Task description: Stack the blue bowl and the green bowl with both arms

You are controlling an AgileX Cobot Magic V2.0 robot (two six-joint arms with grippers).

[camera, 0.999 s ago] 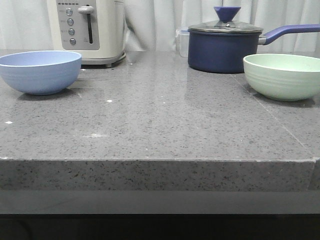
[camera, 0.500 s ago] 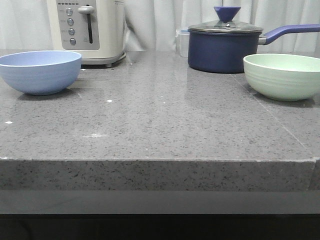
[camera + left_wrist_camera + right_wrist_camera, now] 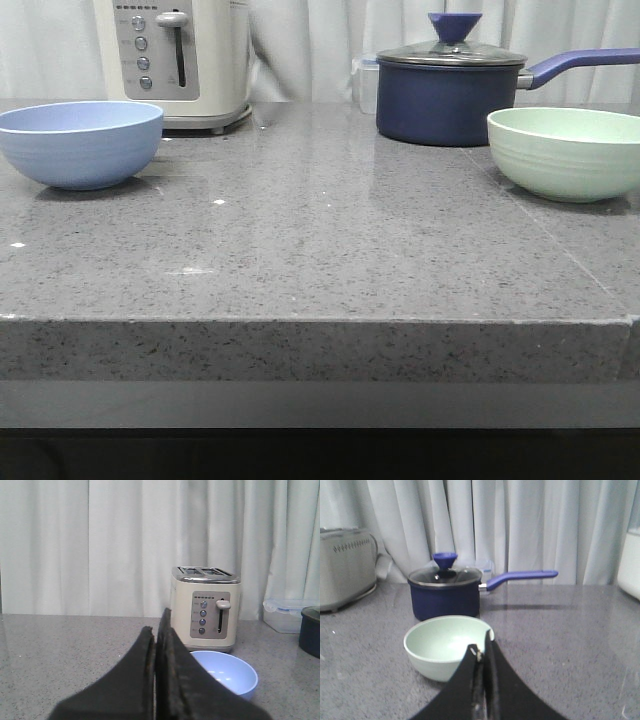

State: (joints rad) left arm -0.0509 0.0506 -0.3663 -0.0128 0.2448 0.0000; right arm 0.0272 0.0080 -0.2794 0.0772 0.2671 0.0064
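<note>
**Two bowls wait apart, grippers closed and empty**

The blue bowl (image 3: 80,143) sits far left on the grey counter (image 3: 320,260), the green bowl (image 3: 566,152) far right, well apart, likely one per arm. Both stand upright, openings up; being round, neither has a long axis. The left gripper (image 3: 156,652) and right gripper (image 3: 483,672) are pressed closed, holding nothing, each aimed at its bowl.

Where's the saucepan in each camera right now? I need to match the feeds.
Front: saucepan at the back right, behind and left of the green bowl.
Left wrist: only a dark sliver at the right edge.
Right wrist: center-left, just beyond the green bowl, handle pointing right.
Shared landmark: the toaster, seen in all three views.
</note>
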